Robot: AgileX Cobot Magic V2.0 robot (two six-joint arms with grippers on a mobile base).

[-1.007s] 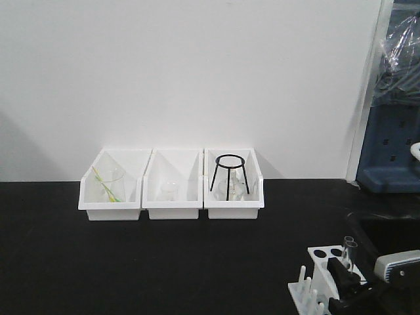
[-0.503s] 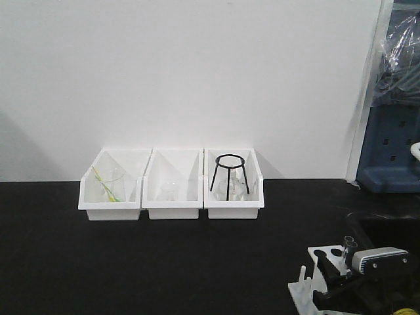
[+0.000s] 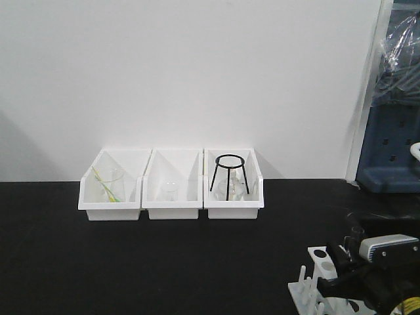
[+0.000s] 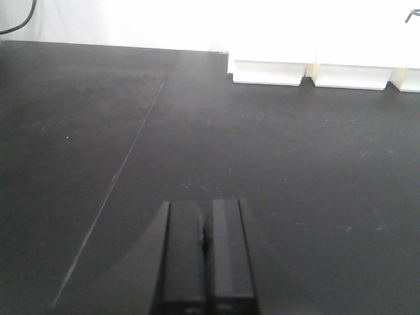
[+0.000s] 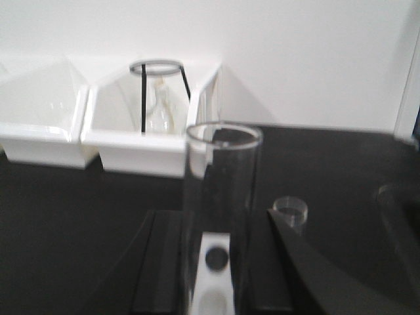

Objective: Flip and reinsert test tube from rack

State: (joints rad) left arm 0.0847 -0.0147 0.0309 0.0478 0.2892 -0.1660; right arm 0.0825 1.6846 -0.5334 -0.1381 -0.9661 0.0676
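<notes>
In the right wrist view a clear glass test tube [image 5: 220, 190] stands upright, open end up, between my right gripper's [image 5: 216, 223] two black fingers, which press on its sides. Below it lies the white rack [image 5: 213, 292] with a dark round hole. A second, shorter-looking tube [image 5: 291, 213] stands just to the right. In the front view the right gripper [image 3: 344, 257] is over the rack [image 3: 314, 272] at the bottom right, and the tube [image 3: 356, 235] shows only faintly. My left gripper [image 4: 205, 211] is shut and empty above the bare black table.
Three white storage bins [image 3: 172, 203] stand in a row at the back against the wall. The right one holds a black tripod ring stand [image 3: 230, 174], and the left one holds glassware [image 3: 111, 184]. A blue unit [image 3: 394, 151] stands at the far right.
My right gripper has moved in onto the rack's tubes and then risen a little to the right. The tube's top now sits higher.
</notes>
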